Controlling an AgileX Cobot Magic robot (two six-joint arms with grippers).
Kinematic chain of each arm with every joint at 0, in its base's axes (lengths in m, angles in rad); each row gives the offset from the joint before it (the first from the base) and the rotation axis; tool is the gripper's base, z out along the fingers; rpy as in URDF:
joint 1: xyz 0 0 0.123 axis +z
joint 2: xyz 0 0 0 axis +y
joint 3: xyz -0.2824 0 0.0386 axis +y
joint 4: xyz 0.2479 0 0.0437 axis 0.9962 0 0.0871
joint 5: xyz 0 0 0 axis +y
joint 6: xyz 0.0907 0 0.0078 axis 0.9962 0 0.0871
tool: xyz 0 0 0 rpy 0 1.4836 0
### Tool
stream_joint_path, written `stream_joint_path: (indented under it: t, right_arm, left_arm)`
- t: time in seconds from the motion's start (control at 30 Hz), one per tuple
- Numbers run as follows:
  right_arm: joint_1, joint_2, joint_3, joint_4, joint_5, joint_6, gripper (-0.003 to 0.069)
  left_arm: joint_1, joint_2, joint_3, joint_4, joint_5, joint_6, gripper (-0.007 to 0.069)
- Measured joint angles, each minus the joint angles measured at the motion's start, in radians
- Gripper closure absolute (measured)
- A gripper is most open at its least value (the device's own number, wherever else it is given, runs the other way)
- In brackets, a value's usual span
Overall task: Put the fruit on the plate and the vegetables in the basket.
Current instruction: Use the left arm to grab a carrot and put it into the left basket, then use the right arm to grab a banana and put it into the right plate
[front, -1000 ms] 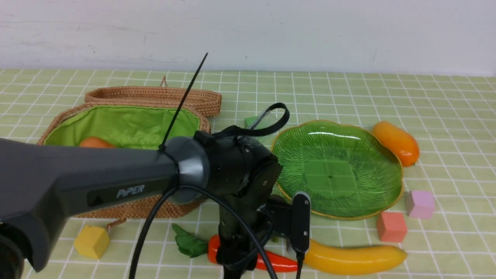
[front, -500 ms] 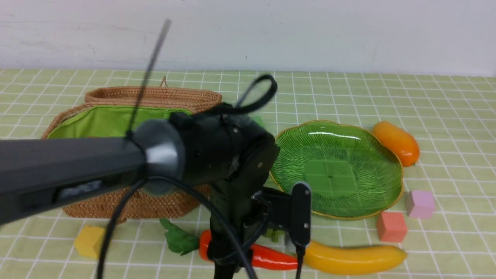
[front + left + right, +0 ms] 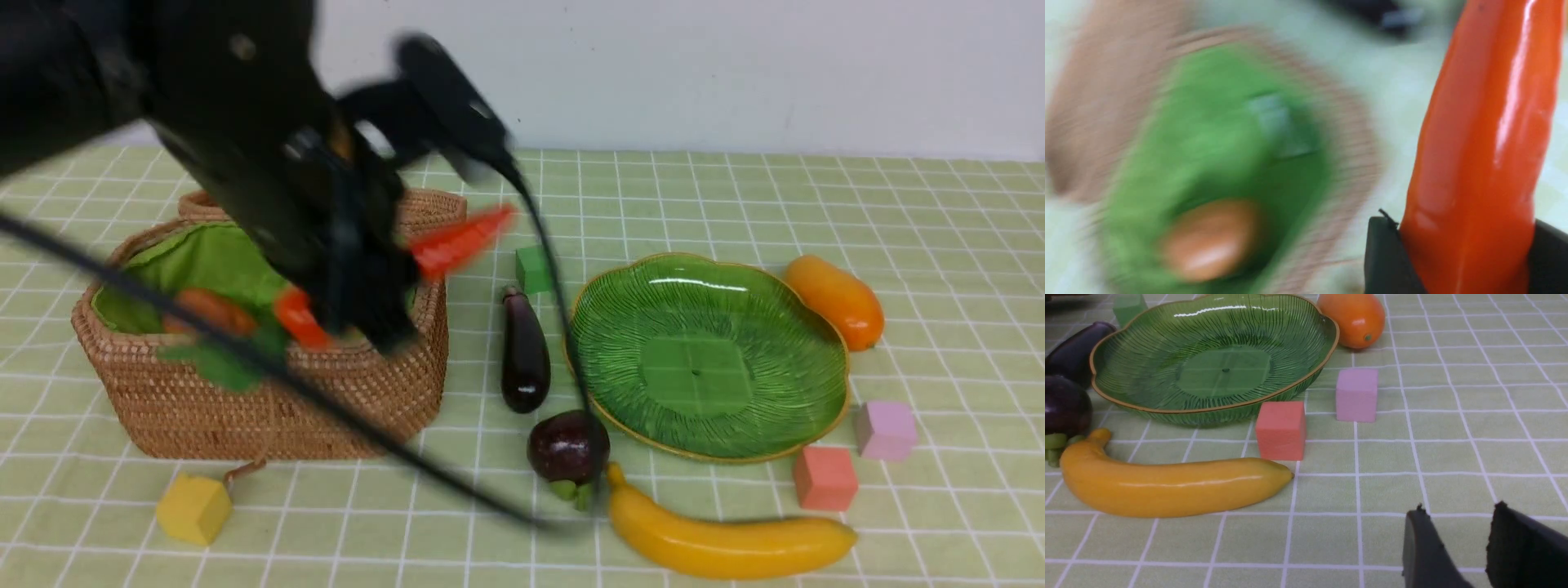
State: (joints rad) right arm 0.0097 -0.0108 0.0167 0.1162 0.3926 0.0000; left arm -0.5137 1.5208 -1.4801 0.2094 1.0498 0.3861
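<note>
The red pepper [image 3: 457,241] is pinched near its thick end by the left claw [image 3: 1466,253] and is held in the air over the basket [image 3: 269,408], tip pointing towards the plate [image 3: 735,327]; by judgement it is gripped this way so that it can be let go above the green lining. The potato [image 3: 1208,241] is seen lying inside the basket. The left wrist view is blurred, so finer detail cannot be told.

The right claw [image 3: 1457,514] is spread a little with nothing between its jaws and is kept low over the counter, near the banana [image 3: 727,543].

The eggplant [image 3: 524,351] is left on the counter between basket and plate. The mangosteen [image 3: 567,445] is found just beside the plate's front rim, next to the banana's stem, and the mango [image 3: 837,298] beside its far right rim. The plate itself is bare.

A green cube [image 3: 532,268], a yellow cube [image 3: 193,508], a red cube [image 3: 824,478] and a pink cube [image 3: 886,430] are scattered around. The red cube sits close to the banana's tip and may crowd a grasp there.
</note>
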Motion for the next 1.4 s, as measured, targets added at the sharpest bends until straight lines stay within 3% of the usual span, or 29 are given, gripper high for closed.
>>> stream_joint_path:
  t: [0.2, 0.33, 0.53, 0.63, 0.67, 0.77, 0.9, 1.03, 1.13, 1.17, 1.2, 1.23, 1.27, 1.3, 1.33, 1.4]
  right_arm:
    - [0.0, 0.0, 0.0, 0.0, 0.0, 0.0, 0.042]
    - [0.0, 0.0, 0.0, 0.0, 0.0, 0.0, 0.042]
    - [0.0, 0.0, 0.0, 0.0, 0.0, 0.0, 0.042]
    - [0.0, 0.0, 0.0, 0.0, 0.0, 0.0, 0.042]
    - [0.0, 0.0, 0.0, 0.0, 0.0, 0.0, 0.042]
    - [0.0, 0.0, 0.0, 0.0, 0.0, 0.0, 0.042]
    - [0.0, 0.0, 0.0, 0.0, 0.0, 0.0, 0.042]
    - [0.0, 0.0, 0.0, 0.0, 0.0, 0.0, 0.042]
    - [0.0, 0.0, 0.0, 0.0, 0.0, 0.0, 0.042]
    - [0.0, 0.0, 0.0, 0.0, 0.0, 0.0, 0.042]
    - [0.0, 0.0, 0.0, 0.0, 0.0, 0.0, 0.042]
    - [0.0, 0.0, 0.0, 0.0, 0.0, 0.0, 0.042]
    - [0.0, 0.0, 0.0, 0.0, 0.0, 0.0, 0.042]
    - [0.0, 0.0, 0.0, 0.0, 0.0, 0.0, 0.042]
    - [0.0, 0.0, 0.0, 0.0, 0.0, 0.0, 0.042]
    - [0.0, 0.0, 0.0, 0.0, 0.0, 0.0, 0.042]
  left_arm:
    - [0.172, 0.145, -0.048, -0.036, -0.082, 0.277, 0.0259]
    - [0.189, 0.218, -0.049, -0.019, -0.095, 0.355, 0.0259]
    - [0.191, 0.236, -0.049, 0.013, -0.134, 0.33, 0.0256]
    - [0.191, 0.235, -0.049, 0.019, -0.134, 0.291, 0.0171]
    - [0.191, 0.23, -0.049, 0.023, -0.132, 0.257, 0.0081]
    - [0.191, 0.209, -0.049, 0.029, -0.121, 0.217, -0.0015]
    - [0.191, 0.157, -0.049, 0.03, -0.092, 0.172, -0.0036]
    - [0.191, 0.046, -0.049, -0.053, -0.041, -0.055, 0.0071]
    - [0.191, -0.053, -0.048, -0.134, 0.006, -0.25, 0.0243]
    - [0.191, -0.053, -0.048, -0.139, 0.009, -0.262, 0.0258]
    - [0.191, -0.12, -0.029, -0.177, 0.021, -0.335, 0.041]
    - [0.191, -0.128, -0.025, -0.185, 0.021, -0.347, 0.0427]
    - [0.191, -0.204, 0.03, -0.22, 0.01, -0.376, 0.0571]
    - [0.191, -0.212, 0.03, -0.225, 0.01, -0.378, 0.0571]
    - [0.191, -0.285, 0.112, -0.268, -0.027, -0.386, 0.0638]
    - [0.191, -0.375, 0.212, -0.312, -0.089, -0.397, 0.0638]
